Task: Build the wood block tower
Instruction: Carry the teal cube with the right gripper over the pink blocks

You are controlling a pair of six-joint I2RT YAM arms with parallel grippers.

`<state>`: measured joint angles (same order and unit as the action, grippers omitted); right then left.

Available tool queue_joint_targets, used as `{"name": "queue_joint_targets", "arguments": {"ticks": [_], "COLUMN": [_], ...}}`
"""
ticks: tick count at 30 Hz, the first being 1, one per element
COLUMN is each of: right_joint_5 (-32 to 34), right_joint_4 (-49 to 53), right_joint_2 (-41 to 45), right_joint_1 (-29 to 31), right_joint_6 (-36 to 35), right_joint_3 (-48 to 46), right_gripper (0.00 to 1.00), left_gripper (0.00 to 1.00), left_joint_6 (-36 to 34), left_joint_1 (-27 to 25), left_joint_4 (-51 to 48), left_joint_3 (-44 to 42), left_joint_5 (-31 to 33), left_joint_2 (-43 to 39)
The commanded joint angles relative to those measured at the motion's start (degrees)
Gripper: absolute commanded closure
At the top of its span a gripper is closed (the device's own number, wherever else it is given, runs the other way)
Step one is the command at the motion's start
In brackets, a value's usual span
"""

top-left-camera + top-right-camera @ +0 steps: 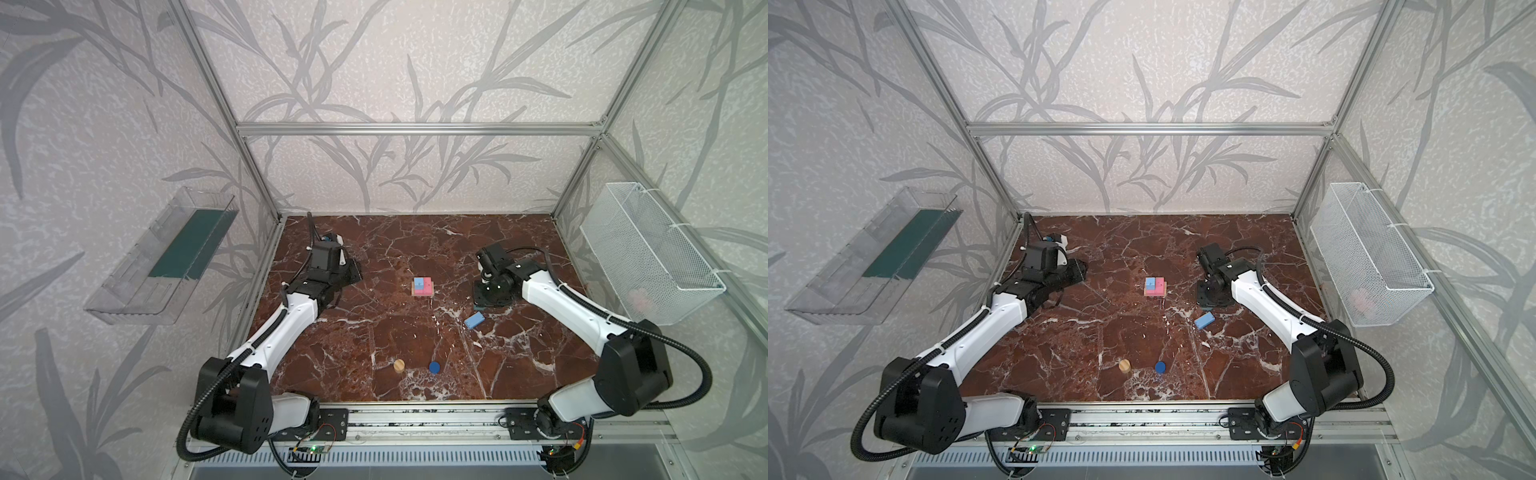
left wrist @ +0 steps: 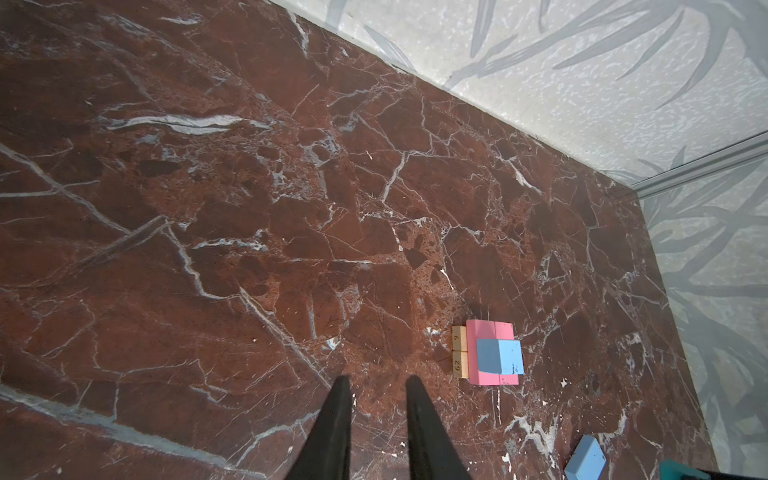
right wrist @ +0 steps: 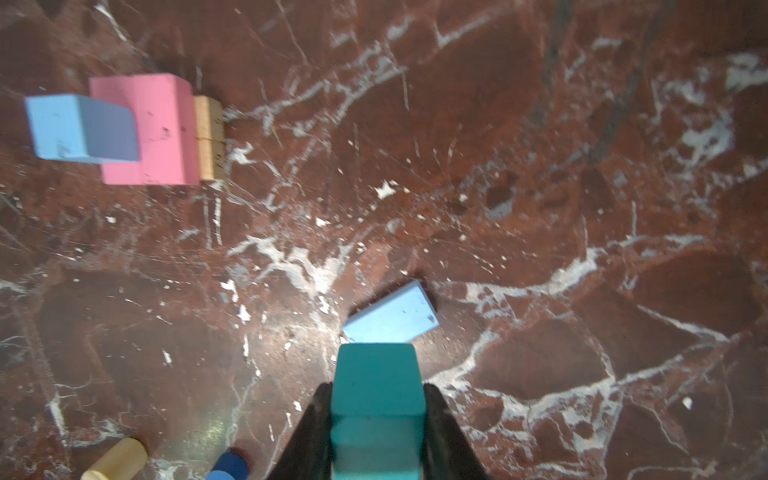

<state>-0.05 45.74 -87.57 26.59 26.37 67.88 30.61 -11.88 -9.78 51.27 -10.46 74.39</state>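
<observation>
The right end effector is closed on the teal cube, one finger against each side face, the cube's front half sticking out past the tips. It hangs low over the table, right of the tower and apart from it. Just on its near side a loose light blue block lies flat at a slant.

The tower so far has two tan bars at the bottom, two pink bars across them and one light blue block on the left half of the pink layer; the right half is bare.

The left end effector is at the far left, well apart from the tower. Its fingers are parted with only table between them. The tan cylinder and dark blue cylinder wait near the front edge.

The step in hand looks like carrying the teal cube to the stack. The next move calls for travelling left, clearing the raised light blue block, squaring the cube over its seat, lowering it gently and releasing without nudging the layers.
</observation>
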Motion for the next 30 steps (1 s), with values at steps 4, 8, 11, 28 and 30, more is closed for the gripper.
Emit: {"name": "queue_joint_targets", "arguments": {"ticks": [4,8,11,28,30], "right_joint_5": [-1.4,-2.2,-2.6,-4.8,-5.0], "right_joint_4": [-1.1,-2.7,-2.9,-2.2,-2.1], "right_joint_2": [-7.2,-12.2,-15.6,-29.4,-30.4], "right_joint_1": [2.3,3.0,3.4,5.5,5.6], "right_joint_6": [1.0,1.3,1.3,1.9,2.2], "right_joint_3": [7.5,11.5,14.8,28.5,29.7], "right_gripper": [0.86,0.86,0.86,0.86,0.86], "left_gripper": [0.77,0.77,0.77,0.79,0.79], "left_joint_6": [0.2,0.2,0.2,0.0,0.0], "left_joint_1": [0.1,0.0,-0.1,-0.4,-0.4], "left_joint_4": [0.5,0.6,0.7,0.4,0.4], "left_joint_3": [1.6,1.4,1.6,2.3,2.3], "left_joint_5": [-1.8,-2.0,-2.2,-2.5,-2.5], "left_joint_2": [0.0,-0.6,-0.6,0.3,0.3]}}
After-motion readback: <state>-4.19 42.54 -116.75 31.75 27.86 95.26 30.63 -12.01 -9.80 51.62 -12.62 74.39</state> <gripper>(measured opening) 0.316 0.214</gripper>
